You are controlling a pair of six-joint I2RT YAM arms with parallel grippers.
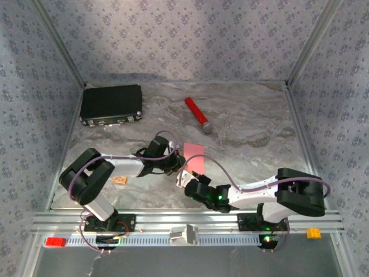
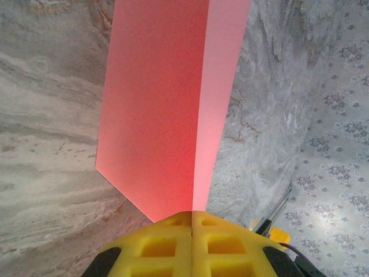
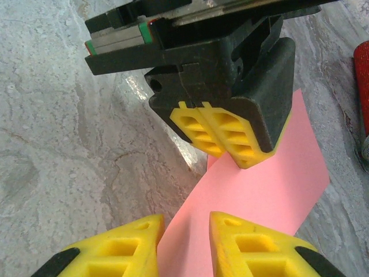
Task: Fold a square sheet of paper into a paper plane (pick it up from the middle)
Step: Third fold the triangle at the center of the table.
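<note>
Pinching the square sheet of paper (image 3: 271, 190) along its fold, your left gripper (image 3: 222, 141) is holding it clamped tight near the middle of the table (image 1: 242, 150). Your right gripper (image 3: 185, 225) is straddling the sheet's near edge, fingers apart and not yet gripping. You are likely working an early crease, so the next move is calling for a square clamp on that edge. The red cylinder (image 1: 197, 114) is lying well beyond, leaving open room around you.
</note>
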